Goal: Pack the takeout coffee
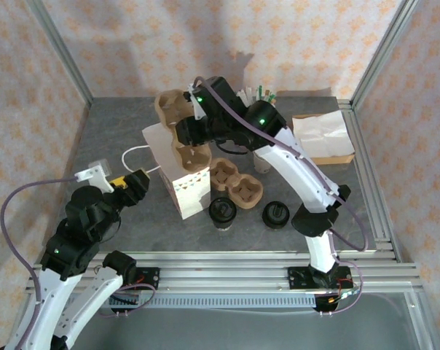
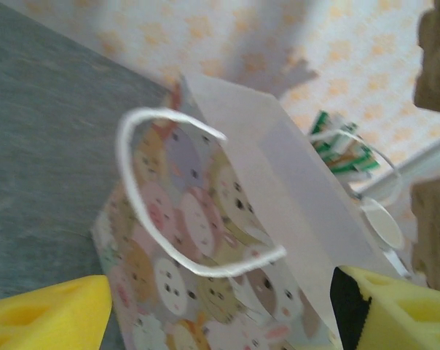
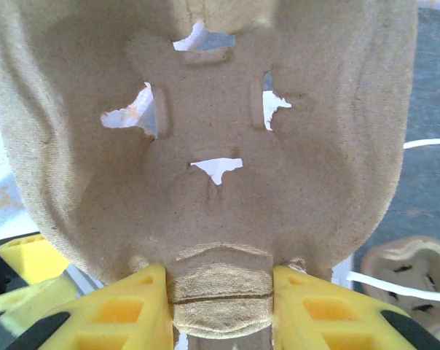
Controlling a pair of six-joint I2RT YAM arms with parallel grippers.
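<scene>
The takeout coffee [image 1: 221, 212], a small pale cup under a black lid, stands on the table in front of the patterned paper bag [image 1: 182, 182]. My right gripper [image 1: 189, 133] is shut on the edge of a brown pulp cup carrier [image 1: 172, 106] and holds it above the bag's open top. In the right wrist view the carrier [image 3: 205, 146] is clamped between the yellow fingers of the gripper [image 3: 220, 295]. My left gripper [image 1: 138, 187] is open at the bag's left side. The left wrist view has the bag [image 2: 205, 240] and its white handle [image 2: 132, 182] just ahead of that gripper [image 2: 224, 302].
A second pulp carrier [image 1: 236, 184] lies right of the bag. A squat black lid piece [image 1: 276, 214] sits near the right arm. White napkins in a brown tray [image 1: 322, 137] lie at the back right, with stir sticks [image 1: 260, 94] behind the arm. Metal frame rails run along the table's edges.
</scene>
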